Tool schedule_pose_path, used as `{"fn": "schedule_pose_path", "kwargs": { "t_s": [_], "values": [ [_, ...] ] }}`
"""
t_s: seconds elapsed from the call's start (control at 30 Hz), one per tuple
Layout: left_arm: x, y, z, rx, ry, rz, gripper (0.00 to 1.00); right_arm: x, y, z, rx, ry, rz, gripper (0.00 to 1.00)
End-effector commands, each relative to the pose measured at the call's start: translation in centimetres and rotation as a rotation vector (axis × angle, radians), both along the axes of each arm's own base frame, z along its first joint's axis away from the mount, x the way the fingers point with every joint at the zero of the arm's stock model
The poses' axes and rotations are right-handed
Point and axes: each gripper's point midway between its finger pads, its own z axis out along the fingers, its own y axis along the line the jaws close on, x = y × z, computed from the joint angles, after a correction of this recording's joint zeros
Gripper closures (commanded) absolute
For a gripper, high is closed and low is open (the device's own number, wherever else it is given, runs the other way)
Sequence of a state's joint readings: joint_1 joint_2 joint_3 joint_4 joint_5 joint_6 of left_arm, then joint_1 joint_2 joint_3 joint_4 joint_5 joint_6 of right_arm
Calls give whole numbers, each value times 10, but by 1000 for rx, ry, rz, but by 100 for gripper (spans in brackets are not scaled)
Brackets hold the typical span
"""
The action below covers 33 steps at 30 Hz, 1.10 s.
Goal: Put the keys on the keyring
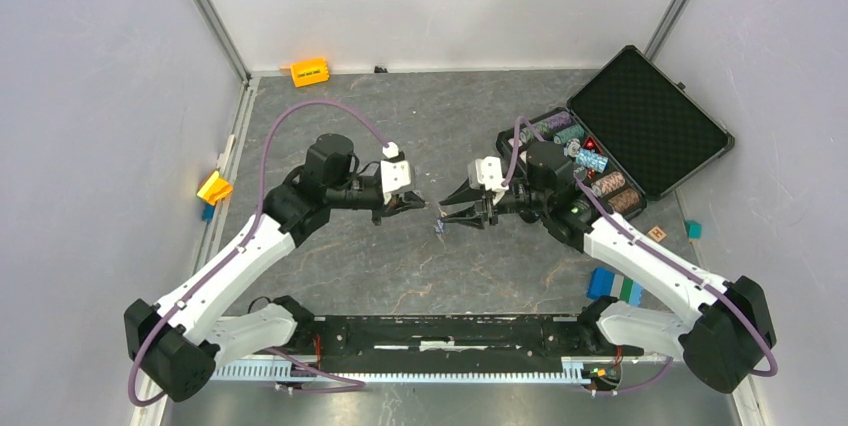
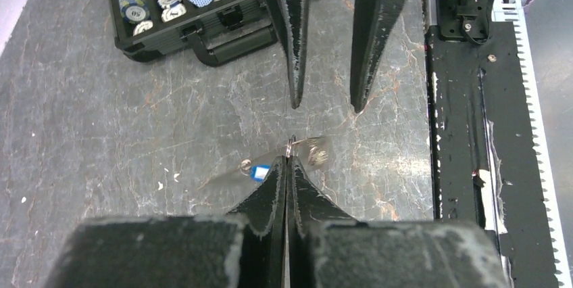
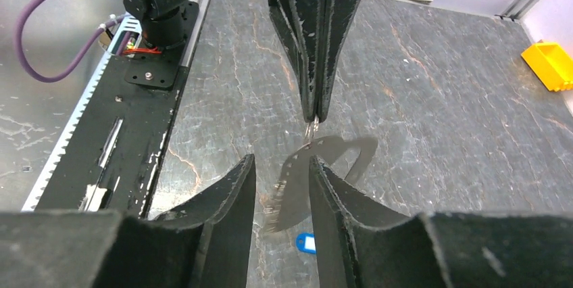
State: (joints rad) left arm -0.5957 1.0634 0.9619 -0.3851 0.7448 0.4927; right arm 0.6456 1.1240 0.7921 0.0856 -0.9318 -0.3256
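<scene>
Left claw [image 2: 289, 163] clenched on the keyring [image 2: 291, 142], a blurred key [image 3: 297, 186] dangling from it; my right claw [image 3: 282, 161] released, tips near the keyring.

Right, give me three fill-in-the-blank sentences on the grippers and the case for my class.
The left gripper is ___ on the keyring.
The right gripper is ___.
The case lies on the ___ arm's side.
Missing words: shut, open, right.
</scene>
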Motion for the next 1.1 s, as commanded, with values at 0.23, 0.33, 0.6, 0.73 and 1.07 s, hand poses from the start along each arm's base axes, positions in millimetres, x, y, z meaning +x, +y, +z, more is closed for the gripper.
{"fn": "schedule_pose_path", "kwargs": {
  "t_s": [0.23, 0.33, 0.6, 0.73, 1.07],
  "values": [
    [-18, -17, 18, -110, -102, -132, 98, 2, 6, 11, 46, 10, 17, 65],
    [-19, -19, 15, -114, -98, -134, 98, 5, 7, 9, 40, 16, 4, 68],
    [-17, -22, 11, -103, -91, -125, 98, 9, 8, 3, 30, 37, -8, 75],
    [-17, -23, 9, -95, -95, -122, 98, 10, 9, 0, 25, 49, -10, 78],
    [-10, -21, 5, -86, -118, -78, 98, 7, 6, 9, 43, 28, -4, 77]
  ]
}}
